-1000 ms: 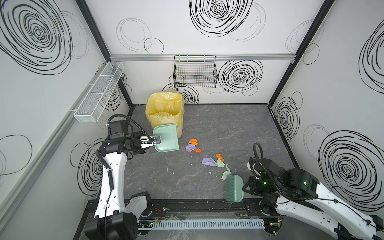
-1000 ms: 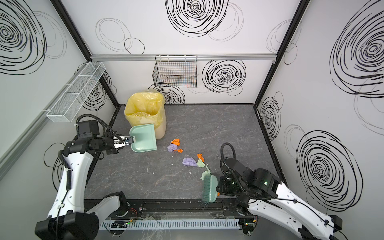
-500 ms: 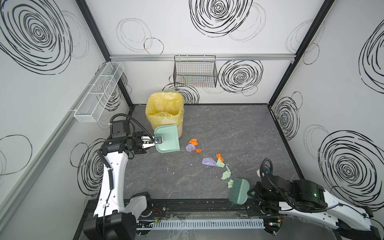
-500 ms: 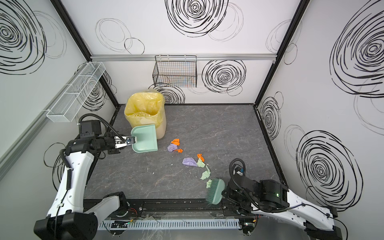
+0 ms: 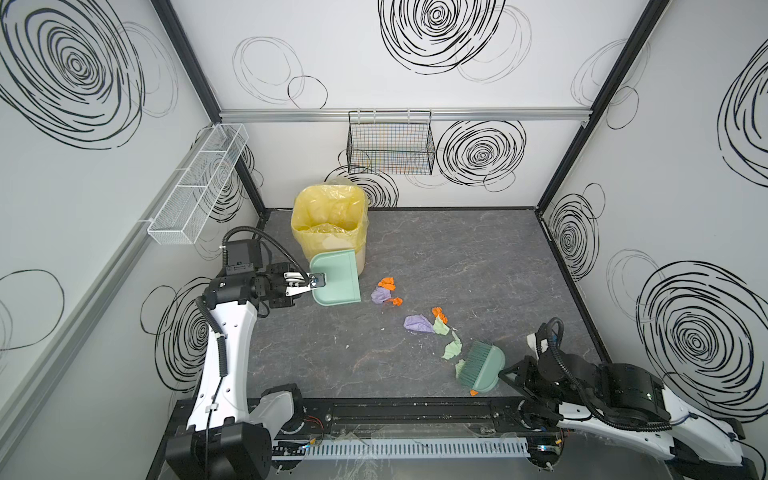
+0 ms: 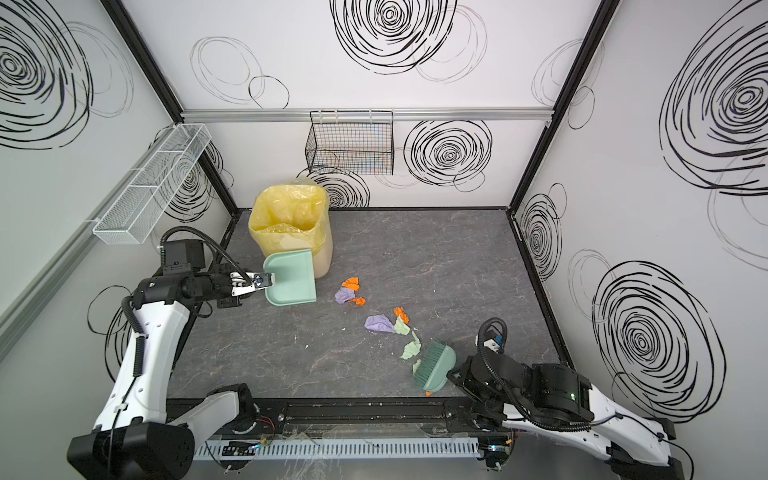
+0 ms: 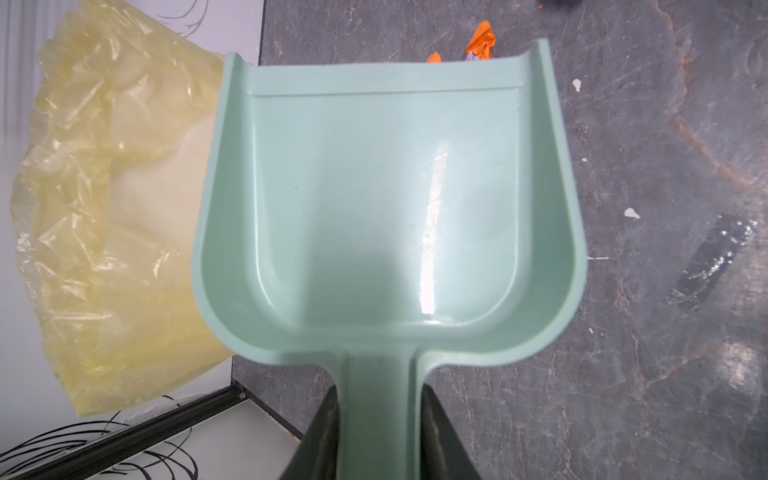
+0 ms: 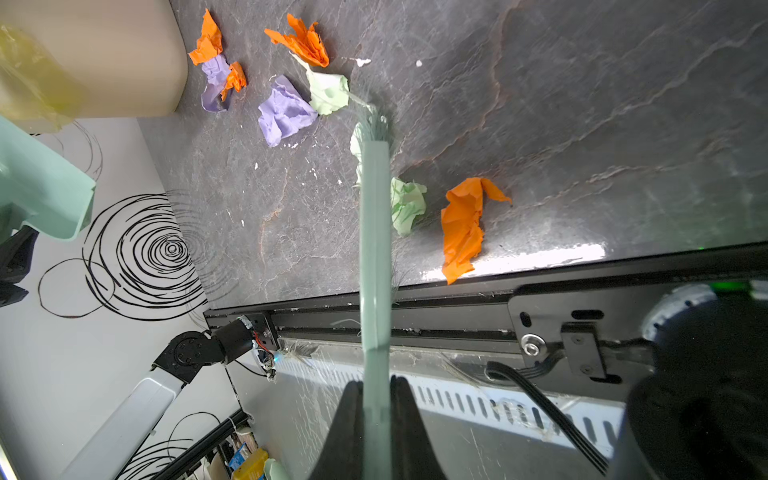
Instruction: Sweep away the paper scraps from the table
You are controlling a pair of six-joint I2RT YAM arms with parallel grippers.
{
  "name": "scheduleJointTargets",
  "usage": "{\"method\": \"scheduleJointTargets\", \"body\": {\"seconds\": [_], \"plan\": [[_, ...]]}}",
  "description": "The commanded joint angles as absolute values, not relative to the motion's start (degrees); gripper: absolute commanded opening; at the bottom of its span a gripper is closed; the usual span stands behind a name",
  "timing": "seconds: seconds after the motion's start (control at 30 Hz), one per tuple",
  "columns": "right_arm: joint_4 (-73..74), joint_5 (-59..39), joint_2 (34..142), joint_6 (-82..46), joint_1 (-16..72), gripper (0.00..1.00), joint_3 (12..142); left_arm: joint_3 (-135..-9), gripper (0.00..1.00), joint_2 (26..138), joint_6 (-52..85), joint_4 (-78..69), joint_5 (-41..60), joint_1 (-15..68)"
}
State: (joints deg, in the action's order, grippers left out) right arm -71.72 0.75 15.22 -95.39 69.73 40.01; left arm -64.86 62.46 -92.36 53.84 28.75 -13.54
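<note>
Near the front edge of the worktop (image 5: pixel 457 257), my right end effector (image 8: pixel 376 388) is clamped tight on the flat handle of the brush (image 5: pixel 482 368). Its bristles sit low beside two pale green pieces. My left end effector (image 7: pixel 380 399) is closed part-way around the stem of the dustpan (image 5: pixel 336 278). The pan is empty and held just in front of the yellow-lined bin (image 5: pixel 328 216), with its mouth facing the litter. The paper scraps (image 5: pixel 417 324) lie on the worktop in a loose trail from just beyond the dustpan's lip down to the brush. One orange piece (image 8: pixel 461 224) lies apart, beside the brush's body at the black front rail.

As I judge it, the step in hand is pushing that trail toward the pan. To do it well, I should first get the bristles behind the orange straggler, or it may be left at the edge or knocked off. Then I want a low, steady stroke along the line, gathering rather than flicking. I cannot tell whether the pan's lip touches the surface, and it should lie flat before the pile arrives.
</note>
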Motion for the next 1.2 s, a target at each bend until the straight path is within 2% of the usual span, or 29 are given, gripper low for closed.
{"method": "scheduleJointTargets", "body": {"seconds": [0.0, 0.33, 0.63, 0.93, 1.17], "plan": [[-72.60, 0.04, 15.21, -96.93, 70.13, 0.00, 37.12, -64.77, 0.00, 62.63, -92.03, 53.22, 29.42, -13.18], [-72.46, 2.29, 13.31, -100.25, 69.98, 0.00, 33.78, -64.25, 0.00, 62.62, -91.95, 52.93, 29.56, -13.10], [-72.16, 1.51, 13.42, -97.44, 63.70, 0.00, 33.88, -64.16, 0.00, 63.04, -89.93, 51.73, 29.71, -11.19], [-69.28, 0.44, 18.71, -94.27, 59.05, 0.00, 34.00, -63.68, 0.00, 63.11, -89.31, 50.67, 28.78, -10.28], [-60.99, 1.24, 22.04, -93.19, 56.48, 0.00, 34.28, -62.63, 0.00, 63.07, -89.43, 50.28, 29.27, -10.37]]}}
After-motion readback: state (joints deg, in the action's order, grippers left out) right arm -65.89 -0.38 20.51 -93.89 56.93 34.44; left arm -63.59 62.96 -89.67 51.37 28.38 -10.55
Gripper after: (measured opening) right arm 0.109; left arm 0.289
